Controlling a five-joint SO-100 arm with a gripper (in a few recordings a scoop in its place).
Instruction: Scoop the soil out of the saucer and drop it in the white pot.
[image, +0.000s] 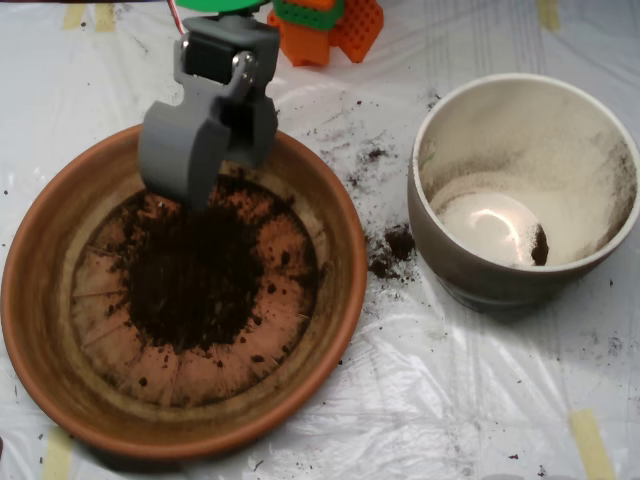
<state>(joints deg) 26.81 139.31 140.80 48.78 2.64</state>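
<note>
The terracotta saucer (40, 300) lies at the left, with a mound of dark soil (195, 275) on the middle of its ridged bottom. My grey scoop (222, 180) hangs over the saucer's far part, its tips just above the upper edge of the soil mound. Its two shells stand apart, so it is open, and I see no soil in it. The white pot (520, 110) stands at the right, upright, its inside dusty, with one small dark clump of soil (540, 245) near its bottom.
Spilled soil (390, 250) lies on the white plastic sheet between saucer and pot, with finer crumbs (370, 155) scattered farther back. Orange and green blocks (330, 25) sit at the top edge beside the arm's base. Yellow tape strips (590, 440) hold the sheet down.
</note>
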